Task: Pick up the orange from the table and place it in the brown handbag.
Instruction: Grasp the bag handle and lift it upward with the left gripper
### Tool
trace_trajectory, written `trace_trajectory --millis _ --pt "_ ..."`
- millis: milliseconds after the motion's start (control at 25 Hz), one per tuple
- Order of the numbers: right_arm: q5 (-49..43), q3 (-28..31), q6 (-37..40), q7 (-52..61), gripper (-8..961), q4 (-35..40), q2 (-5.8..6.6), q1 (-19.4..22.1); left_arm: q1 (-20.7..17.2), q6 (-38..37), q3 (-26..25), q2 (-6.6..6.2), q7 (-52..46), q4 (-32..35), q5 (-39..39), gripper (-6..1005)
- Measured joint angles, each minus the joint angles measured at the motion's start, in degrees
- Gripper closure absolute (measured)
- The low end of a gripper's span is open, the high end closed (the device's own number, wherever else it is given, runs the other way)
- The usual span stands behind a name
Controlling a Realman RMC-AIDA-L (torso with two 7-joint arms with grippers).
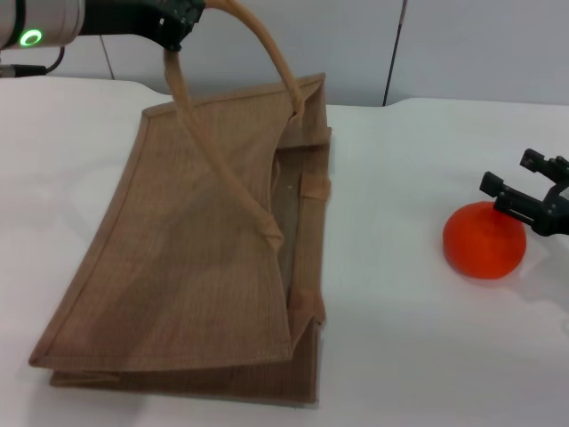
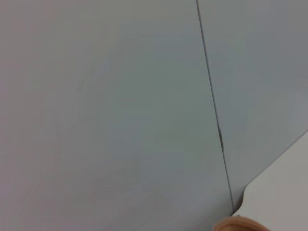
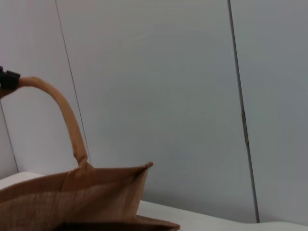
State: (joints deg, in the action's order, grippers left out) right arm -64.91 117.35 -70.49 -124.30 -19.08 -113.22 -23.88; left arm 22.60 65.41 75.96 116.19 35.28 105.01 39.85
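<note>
The brown handbag rests on the white table at left centre, its mouth facing right. My left gripper is at the top left, shut on one looped handle and holding it up. The orange sits on the table at the right, clear of the bag. My right gripper is open just above and behind the orange, its lower finger at the fruit's upper right edge. The bag and its raised handle also show in the right wrist view. A bit of the handle shows in the left wrist view.
A grey panelled wall stands behind the table's far edge. Bare table lies between the bag and the orange.
</note>
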Motion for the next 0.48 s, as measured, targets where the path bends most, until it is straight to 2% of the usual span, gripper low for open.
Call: trace_trajectory --millis 480 --pt "-4.3 -0.2 1.6 1.0 78 0.6 0.73 0.2 -0.1 0.5 -0.3 0.08 0.3 0.1 -0.4 876"
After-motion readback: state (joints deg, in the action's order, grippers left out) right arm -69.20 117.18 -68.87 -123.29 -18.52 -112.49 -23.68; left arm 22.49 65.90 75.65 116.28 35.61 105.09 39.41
